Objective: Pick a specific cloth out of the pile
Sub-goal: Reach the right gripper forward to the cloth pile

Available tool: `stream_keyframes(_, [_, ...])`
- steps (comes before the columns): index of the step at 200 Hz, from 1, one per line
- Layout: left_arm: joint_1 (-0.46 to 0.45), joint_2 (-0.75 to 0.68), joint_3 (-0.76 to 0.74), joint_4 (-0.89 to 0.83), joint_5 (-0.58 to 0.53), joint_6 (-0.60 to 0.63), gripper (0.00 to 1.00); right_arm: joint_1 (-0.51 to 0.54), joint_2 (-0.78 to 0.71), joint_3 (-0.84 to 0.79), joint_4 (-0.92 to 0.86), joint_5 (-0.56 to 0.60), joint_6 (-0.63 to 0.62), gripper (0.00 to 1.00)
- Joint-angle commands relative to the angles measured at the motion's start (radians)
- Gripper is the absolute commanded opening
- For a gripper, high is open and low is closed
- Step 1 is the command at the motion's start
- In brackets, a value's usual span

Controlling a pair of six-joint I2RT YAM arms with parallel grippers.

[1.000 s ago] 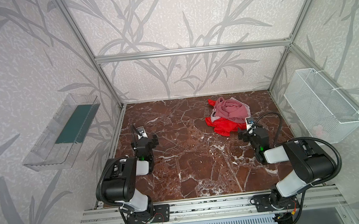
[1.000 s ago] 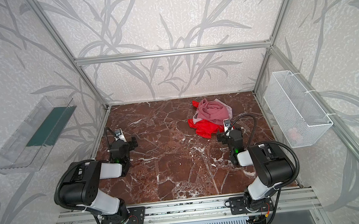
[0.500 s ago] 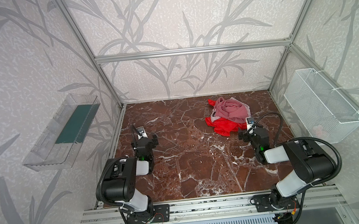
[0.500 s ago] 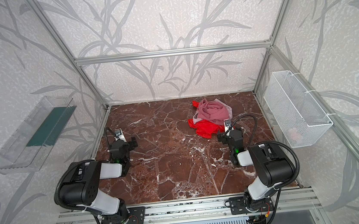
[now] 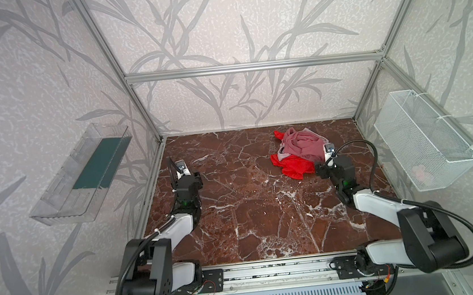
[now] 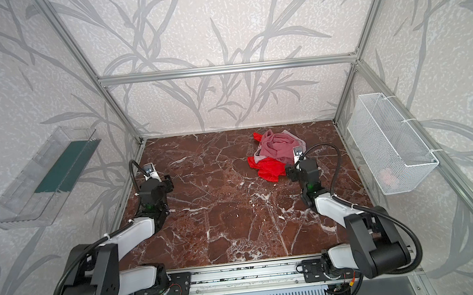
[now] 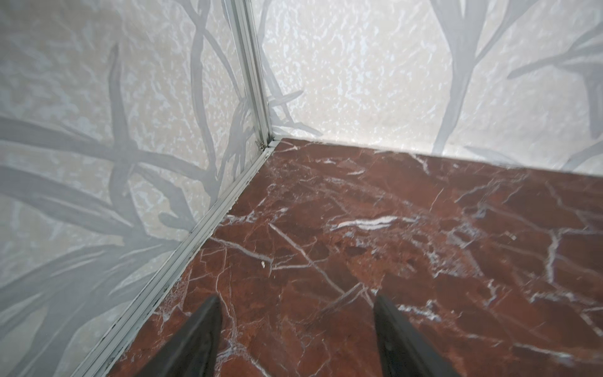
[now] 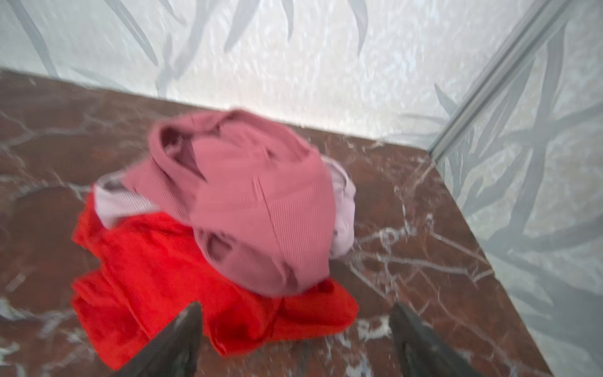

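Observation:
The pile [image 5: 299,154] lies on the brown marble floor at the back right. On top is a dusty-rose cloth [image 8: 254,202], with a bright red cloth [image 8: 156,280] spread under its near side. The cloth [image 8: 342,209], pale lilac-pink, peeks out from beneath the rose one on both sides; a strip shows in both top views [image 5: 283,156] [image 6: 259,158]. My right gripper [image 8: 295,306] [image 5: 320,169] is open and empty, just short of the red cloth's near edge. My left gripper [image 7: 296,298] [image 6: 169,182] is open over bare floor by the left wall, far from the pile.
A white wire basket [image 5: 424,142] hangs on the right wall with something pinkish [image 5: 421,172] inside. A clear plastic tray [image 5: 84,174] hangs on the left wall. Aluminium frame rails [image 7: 208,228] run along the floor edges and corners close to both grippers.
The right gripper has edged forward toward the pile's near edge. The left gripper has shifted forward only slightly. The pile lies as before.

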Motion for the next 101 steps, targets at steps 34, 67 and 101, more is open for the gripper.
stream_keyframes(34, [-0.029,-0.110,0.198,-0.519,0.130,-0.260,0.67,0.268,0.050,0.417,-0.679,0.007,0.069,0.73])
stream_keyframes(67, [-0.031,-0.121,0.234,-0.575,0.218,-0.317,0.67,0.377,0.241,0.604,-0.795,0.014,0.101,0.53])
stream_keyframes(101, [-0.032,-0.119,0.241,-0.582,0.253,-0.330,0.67,0.393,0.432,0.752,-0.882,0.010,0.133,0.39])
